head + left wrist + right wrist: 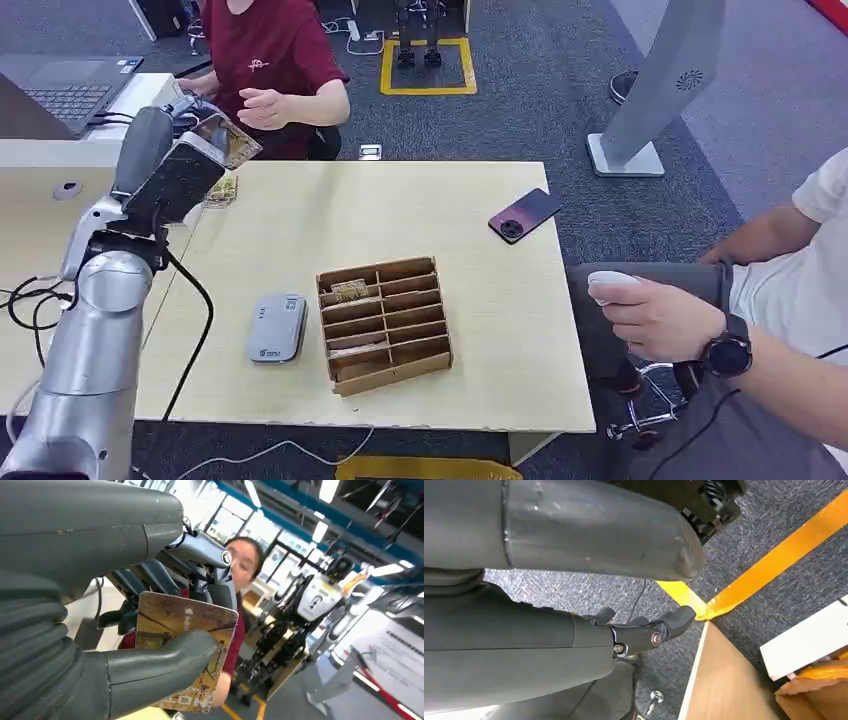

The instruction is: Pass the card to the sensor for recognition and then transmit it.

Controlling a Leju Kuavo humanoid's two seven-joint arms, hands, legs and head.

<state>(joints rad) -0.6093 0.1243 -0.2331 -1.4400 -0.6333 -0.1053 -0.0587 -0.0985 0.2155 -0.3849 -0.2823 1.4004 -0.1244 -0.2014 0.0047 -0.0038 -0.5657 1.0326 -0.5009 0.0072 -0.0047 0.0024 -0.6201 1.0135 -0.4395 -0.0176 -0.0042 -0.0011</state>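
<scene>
One card [232, 138] is pinched in the left robot hand [185, 165], raised over the far left corner of the counter [500, 330]; in the left wrist view the thumb [165, 662] presses the card [192, 630] against darker fingers [207, 555] behind it. A second card [222, 190] lies flat on the counter just beneath, partly hidden by the hand. One grey sensor [276, 327] lies near the left edge, just beside one wooden divided box [384, 322], which holds cards [350, 290] in its far-left slot; other slots are hard to make out. One phone [524, 214] lies toward the far right, well apart from the box. The right robot hand [644, 630] hangs over carpet [774, 520] and yellow tape [764, 570], its fingers curled with nothing in them. Two people are cut off: one in red [275, 60] past the far edge with a hand [262, 108] near the held card, one at right whose hand [655, 315] grips a white object [610, 285]. Bare counter lies between sensor and far edge.
</scene>
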